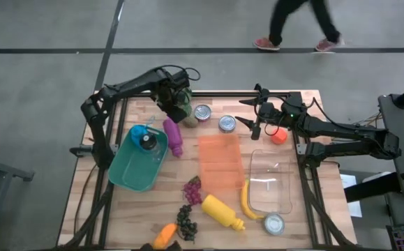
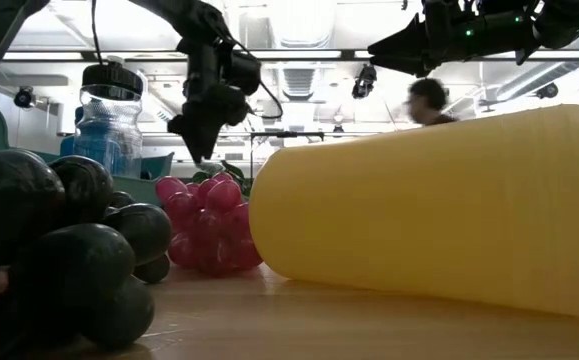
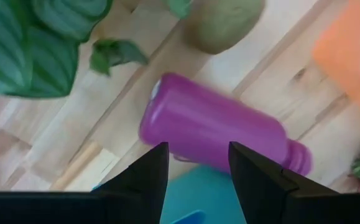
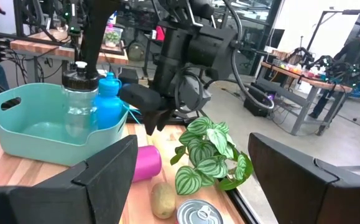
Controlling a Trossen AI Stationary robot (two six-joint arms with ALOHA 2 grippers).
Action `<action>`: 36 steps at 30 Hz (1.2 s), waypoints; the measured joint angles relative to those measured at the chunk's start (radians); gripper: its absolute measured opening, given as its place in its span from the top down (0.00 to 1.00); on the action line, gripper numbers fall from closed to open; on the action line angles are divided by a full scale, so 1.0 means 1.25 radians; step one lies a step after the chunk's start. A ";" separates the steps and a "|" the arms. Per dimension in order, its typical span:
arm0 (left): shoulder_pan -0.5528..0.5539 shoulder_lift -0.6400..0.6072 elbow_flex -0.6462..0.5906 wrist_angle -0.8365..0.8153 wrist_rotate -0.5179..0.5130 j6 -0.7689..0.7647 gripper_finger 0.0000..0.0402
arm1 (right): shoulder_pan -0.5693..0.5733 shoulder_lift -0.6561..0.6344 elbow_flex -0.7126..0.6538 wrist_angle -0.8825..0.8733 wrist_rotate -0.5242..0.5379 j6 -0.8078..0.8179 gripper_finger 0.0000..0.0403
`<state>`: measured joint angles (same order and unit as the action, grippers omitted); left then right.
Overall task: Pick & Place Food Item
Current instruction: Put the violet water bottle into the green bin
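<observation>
My left gripper (image 3: 195,155) hangs open above the table's far left part, pointing down, with nothing between its fingers. Below it a purple bottle (image 3: 217,127) lies on its side on the wood. Just beyond lie a brown kiwi (image 3: 223,22) and a leafy green plant (image 4: 211,155). My right gripper (image 1: 247,115) waits open and level above the far right part, near two tin cans (image 1: 214,118). Red grapes (image 1: 192,190), dark grapes (image 1: 185,222), a banana (image 1: 247,202) and a yellow squeeze bottle (image 1: 221,211) lie toward the near edge.
A teal bin (image 1: 128,174) holding a blue bottle and a clear bottle stands at the left. An orange mat (image 1: 220,162) lies in the middle, and a clear container (image 1: 271,181) at the right. An orange fruit (image 1: 278,136) and a third can (image 1: 274,223) lie on the right. A person walks beyond the table.
</observation>
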<state>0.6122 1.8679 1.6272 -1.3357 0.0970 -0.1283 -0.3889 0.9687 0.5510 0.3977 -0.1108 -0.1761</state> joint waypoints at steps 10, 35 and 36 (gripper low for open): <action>0.008 0.000 -0.108 0.061 -0.006 0.021 0.57 | 0.000 0.000 0.000 0.000 0.000 0.000 0.24; -0.013 0.001 -0.181 0.187 0.103 0.083 0.58 | 0.000 0.000 0.000 0.000 0.000 0.000 0.24; -0.020 0.001 -0.181 0.187 0.106 0.088 0.58 | 0.000 0.000 0.000 0.000 0.000 0.000 0.24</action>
<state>0.5871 1.8690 1.4010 -1.1023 0.2293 -0.0182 -0.3889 0.9688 0.5510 0.3977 -0.1108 -0.1761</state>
